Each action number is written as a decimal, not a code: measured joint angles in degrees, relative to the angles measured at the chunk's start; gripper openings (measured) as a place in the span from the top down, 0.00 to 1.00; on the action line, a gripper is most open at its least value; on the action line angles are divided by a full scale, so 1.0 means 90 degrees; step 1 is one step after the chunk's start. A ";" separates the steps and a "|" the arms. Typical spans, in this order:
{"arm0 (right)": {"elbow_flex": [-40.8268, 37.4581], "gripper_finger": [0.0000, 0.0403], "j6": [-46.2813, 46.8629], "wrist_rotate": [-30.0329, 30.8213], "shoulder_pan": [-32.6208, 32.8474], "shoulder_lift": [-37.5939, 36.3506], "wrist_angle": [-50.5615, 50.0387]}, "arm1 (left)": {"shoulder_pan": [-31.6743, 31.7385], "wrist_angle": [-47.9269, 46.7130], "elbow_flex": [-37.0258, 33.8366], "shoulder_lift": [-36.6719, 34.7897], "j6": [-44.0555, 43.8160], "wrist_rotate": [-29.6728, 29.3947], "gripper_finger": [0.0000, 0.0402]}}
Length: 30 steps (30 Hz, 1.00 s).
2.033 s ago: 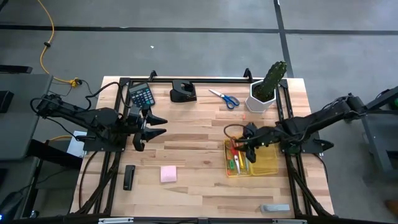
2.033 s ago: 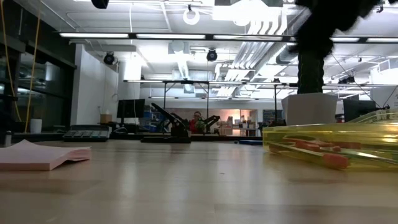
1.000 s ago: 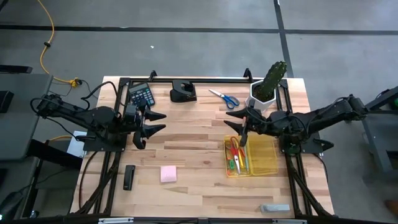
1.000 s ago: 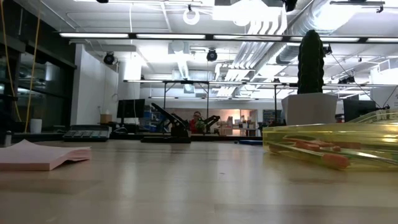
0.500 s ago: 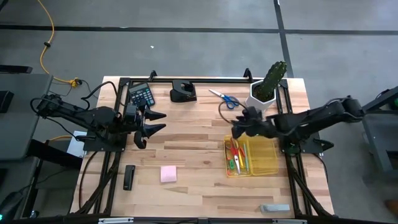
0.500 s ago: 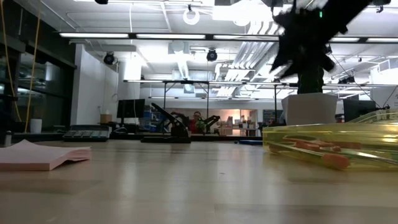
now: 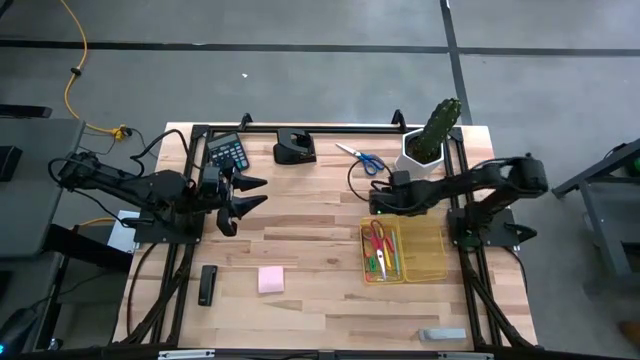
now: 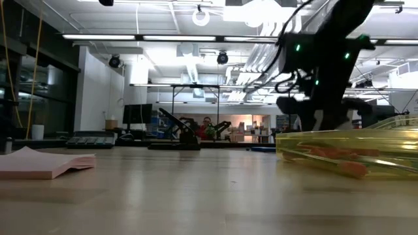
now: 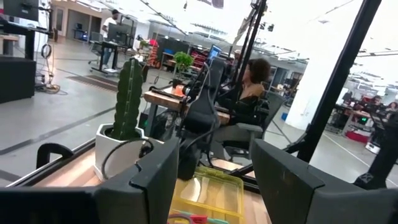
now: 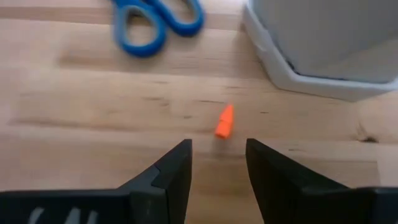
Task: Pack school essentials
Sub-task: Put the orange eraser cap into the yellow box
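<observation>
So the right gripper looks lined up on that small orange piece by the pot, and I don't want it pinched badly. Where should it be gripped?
Grip the small orange piece across its wider lower end, coming straight down from above. It lies flat on the table and tapers to a point. The right gripper, open, is just short of it; the white pot crowds one side.

Bright overhead ceiling lights, glare in low view, soft shadows, blurry foreground

No legible text, labels, brand names, numbers or signs in any view, calculator (image 7: 228, 153) key markings too small to read, background room screens and fixtures unreadable
</observation>
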 joint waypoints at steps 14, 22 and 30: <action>0.0010 0.65 0.0726 -0.0061 -0.0624 0.1064 0.0614 | 0.0229 0.0000 0.0000 -0.0002 0.0000 0.0222 0.53; 0.0031 0.72 0.0728 -0.0127 -0.0697 0.1134 0.0607 | 0.0229 0.0000 0.0000 -0.0001 0.0000 0.0230 0.53; 0.0016 0.98 0.0696 -0.0336 -0.0631 0.1030 0.0498 | 0.0229 -0.0005 0.0000 0.0000 0.0000 0.0230 0.53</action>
